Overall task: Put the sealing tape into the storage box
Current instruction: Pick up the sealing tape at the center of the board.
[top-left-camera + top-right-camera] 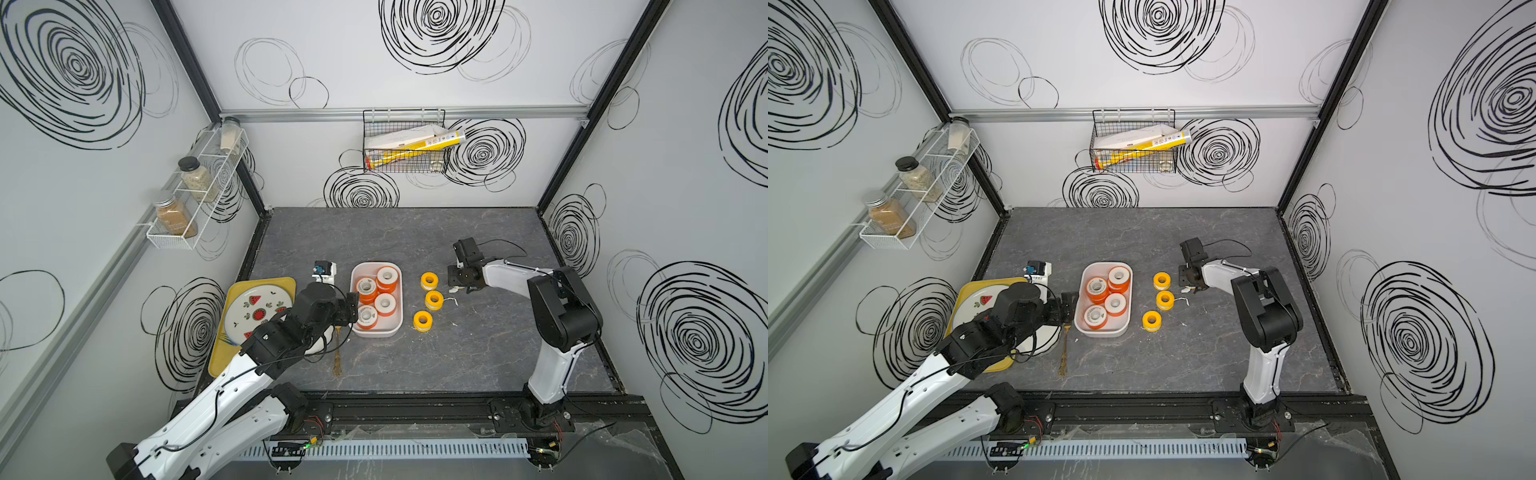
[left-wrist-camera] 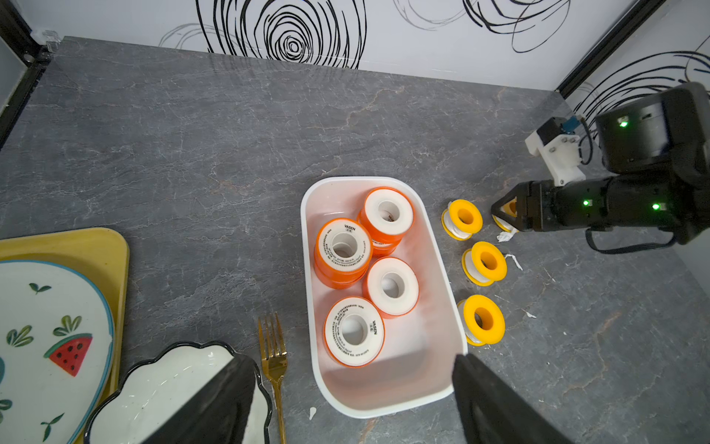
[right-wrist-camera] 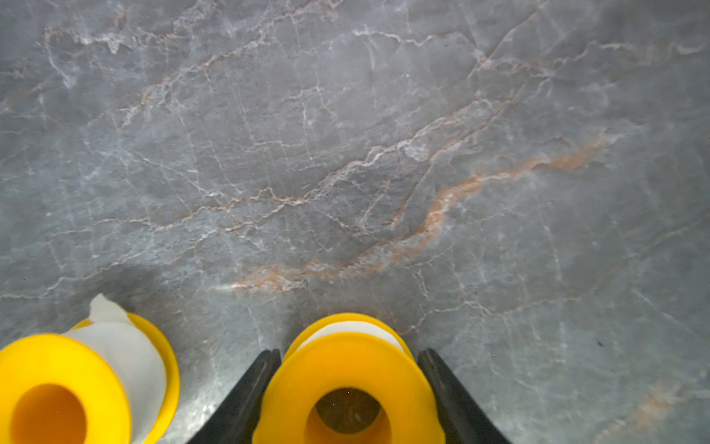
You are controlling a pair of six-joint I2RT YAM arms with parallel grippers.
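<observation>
Four orange rolls (image 2: 392,286): found lying in the storage box (image 2: 384,399).
Yellow rolls (image 1: 434,298): three are lined up on the table (image 1: 374,241) just beside the box; a fourth roll (image 3: 345,365) is bracketed by the right tool.
Right tool (image 3: 349,351): partly closed, with its jaws set close on either side of the fourth roll's flange. Firm contact cannot be told. The roll appears to rest on the table.
Left tool (image 1: 353,309): spread wide and empty, held by the box wall nearest the left arm.
Step in hand: the grasp of one yellow roll is judged under way.
Next move: the grip is to be confirmed, then the roll lifted clear of its neighbour (image 3: 77,384), carried over the box wall and released in free space.
</observation>
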